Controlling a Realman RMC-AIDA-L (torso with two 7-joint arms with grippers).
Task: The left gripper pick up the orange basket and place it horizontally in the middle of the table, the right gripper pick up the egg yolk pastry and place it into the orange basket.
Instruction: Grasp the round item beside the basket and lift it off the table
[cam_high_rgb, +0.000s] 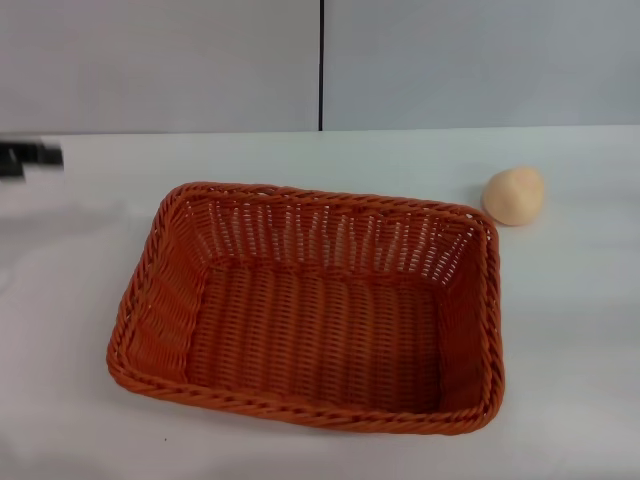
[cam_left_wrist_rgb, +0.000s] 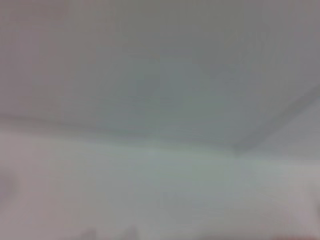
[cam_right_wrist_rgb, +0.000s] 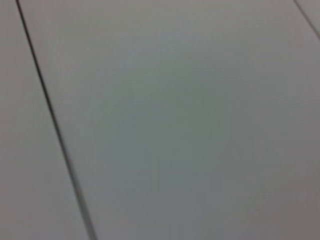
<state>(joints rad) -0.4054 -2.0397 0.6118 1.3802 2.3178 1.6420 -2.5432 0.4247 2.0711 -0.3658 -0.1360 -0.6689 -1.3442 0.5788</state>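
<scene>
Lab-like test bench, bare white table (cam_high_rgb: 90, 430), plain grey wall panels (cam_high_rgb: 160, 60)

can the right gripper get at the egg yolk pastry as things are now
Probably yes. The egg yolk pastry sits alone on the table, on the robot's right, just beyond the orange basket's far right corner and not touching it. Nothing covers it or crowds its outer side. The right gripper is out of view.
</scene>
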